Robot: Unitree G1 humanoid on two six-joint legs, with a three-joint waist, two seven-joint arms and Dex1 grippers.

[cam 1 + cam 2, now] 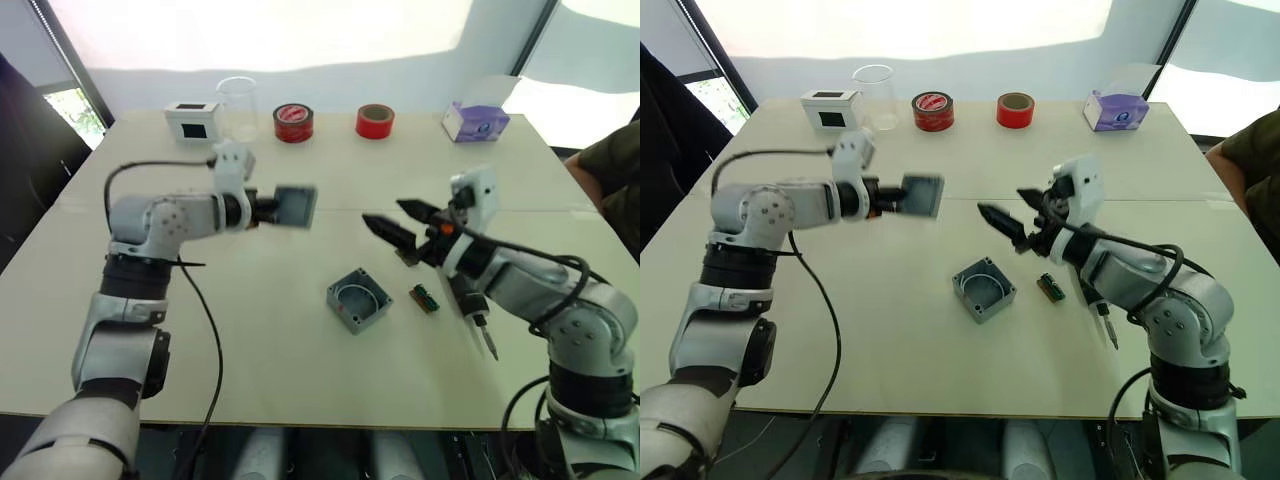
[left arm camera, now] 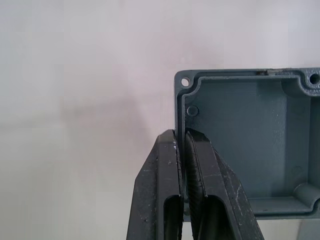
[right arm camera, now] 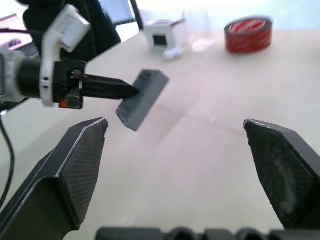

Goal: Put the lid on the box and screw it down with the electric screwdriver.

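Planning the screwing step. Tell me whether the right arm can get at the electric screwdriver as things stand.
Probably yes. The electric screwdriver lies on the table just beside the right forearm, with nothing on top of it. The right gripper is open and empty, held above the table; it would have to pull back and come down.

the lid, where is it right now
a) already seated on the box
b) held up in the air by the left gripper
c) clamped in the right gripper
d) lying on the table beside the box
b: the left gripper is shut on the rim of the lid, holding it above the table, while the box sits open and the right gripper is open, holding nothing.
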